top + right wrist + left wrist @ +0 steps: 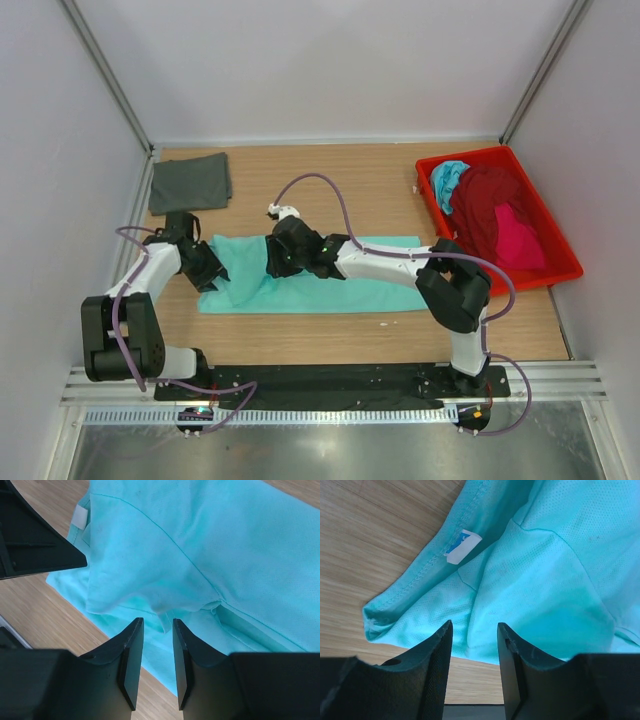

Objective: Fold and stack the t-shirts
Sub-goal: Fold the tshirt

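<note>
The left tool (475,630) and the right tool (157,625) both stand spread, pinching nothing, just above cloth. On the worktop (330,200) the mint green t-shirt (330,275) lies stretched across the middle, its left end rumpled. The red tray (545,277) at the right edge holds a maroon t-shirt (490,205), a pink t-shirt (518,240) and a turquoise t-shirt (450,180). A folded dark grey t-shirt (190,183) sits in the back left corner.

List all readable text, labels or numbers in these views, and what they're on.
No text can be read in any view.
White tag on the mint green t-shirt: blue print, too blurred to read.
Small white tab at the shirt's edge, right wrist view: no marks legible.
Nothing else shows any lettering.
</note>
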`<state>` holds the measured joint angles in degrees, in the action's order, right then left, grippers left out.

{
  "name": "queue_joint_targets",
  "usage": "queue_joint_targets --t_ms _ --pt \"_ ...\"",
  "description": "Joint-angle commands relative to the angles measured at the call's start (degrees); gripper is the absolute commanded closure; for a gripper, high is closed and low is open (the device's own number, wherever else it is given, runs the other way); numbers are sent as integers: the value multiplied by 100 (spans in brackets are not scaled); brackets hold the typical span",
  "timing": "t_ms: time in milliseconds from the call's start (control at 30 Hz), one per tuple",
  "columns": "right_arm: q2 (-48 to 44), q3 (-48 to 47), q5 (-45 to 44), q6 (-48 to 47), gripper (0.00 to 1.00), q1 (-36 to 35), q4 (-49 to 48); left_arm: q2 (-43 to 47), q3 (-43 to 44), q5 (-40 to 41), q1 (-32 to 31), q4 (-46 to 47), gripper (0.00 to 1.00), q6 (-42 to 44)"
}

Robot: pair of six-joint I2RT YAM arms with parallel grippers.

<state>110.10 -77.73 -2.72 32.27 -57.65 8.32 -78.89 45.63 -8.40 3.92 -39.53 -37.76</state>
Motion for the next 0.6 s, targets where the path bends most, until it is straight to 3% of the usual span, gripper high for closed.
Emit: queue_joint_targets --t_ms 0,267,433,567 --pt "-437 -304 -80 148 64 -45 126 137 16 128 -14 24 58 -118" --pt "-447 -233 -218 156 64 -98 196 84 78 120 -93 -2 59 -162" --pt "-148 -699 -922 736 65 -98 977 251 17 260 -190 -90 58 -179" --pt "28 -673 -1029 1167 65 -98 935 260 -124 304 -304 -2 58 -293"
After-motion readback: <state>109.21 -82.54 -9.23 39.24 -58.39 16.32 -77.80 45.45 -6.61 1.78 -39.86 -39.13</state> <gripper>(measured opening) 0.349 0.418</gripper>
